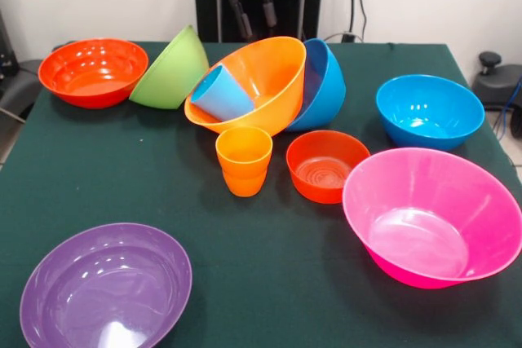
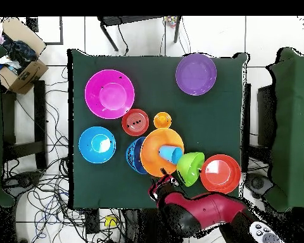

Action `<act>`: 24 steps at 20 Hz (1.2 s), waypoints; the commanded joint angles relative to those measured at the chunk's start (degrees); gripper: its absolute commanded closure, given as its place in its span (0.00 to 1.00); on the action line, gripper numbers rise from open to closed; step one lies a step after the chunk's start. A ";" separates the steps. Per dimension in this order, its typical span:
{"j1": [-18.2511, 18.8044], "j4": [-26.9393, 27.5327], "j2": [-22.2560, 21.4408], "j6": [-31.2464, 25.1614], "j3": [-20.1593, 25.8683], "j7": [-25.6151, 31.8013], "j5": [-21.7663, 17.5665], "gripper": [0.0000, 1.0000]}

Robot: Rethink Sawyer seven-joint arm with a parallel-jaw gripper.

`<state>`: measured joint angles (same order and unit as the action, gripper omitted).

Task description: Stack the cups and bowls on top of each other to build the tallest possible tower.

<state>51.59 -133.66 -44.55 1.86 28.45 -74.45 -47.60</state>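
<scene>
Jaws apart and empty, gripper (image 1: 254, 11) raised behind tilted orange bowl (image 1: 265, 79). Light blue cup (image 1: 220, 94) lies inside it; orange cup (image 1: 244, 160) upright on bench (image 1: 269, 283).

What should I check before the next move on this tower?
1. Claw clear of bowls: ok, raised behind them.
2. Claw empty: ok, open, holding nothing.
3. Tower started: not ok, nothing stacked upright.
4. Orange bowl sits flat: not ok, tilted against blue bowl.
5. Light blue cup free: not ok, lying inside the orange bowl.
6. Orange cup upright, reachable: ok.
</scene>
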 commanded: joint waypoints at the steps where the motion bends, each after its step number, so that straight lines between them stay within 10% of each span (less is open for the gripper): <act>1: -7.48 2.07 5.04 0.76 -5.68 -7.26 -4.65 0.00; 24: -13.10 4.55 6.45 10.48 -11.77 -7.34 -4.97 0.00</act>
<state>43.11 -133.62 -42.33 7.30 19.68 -74.45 -48.97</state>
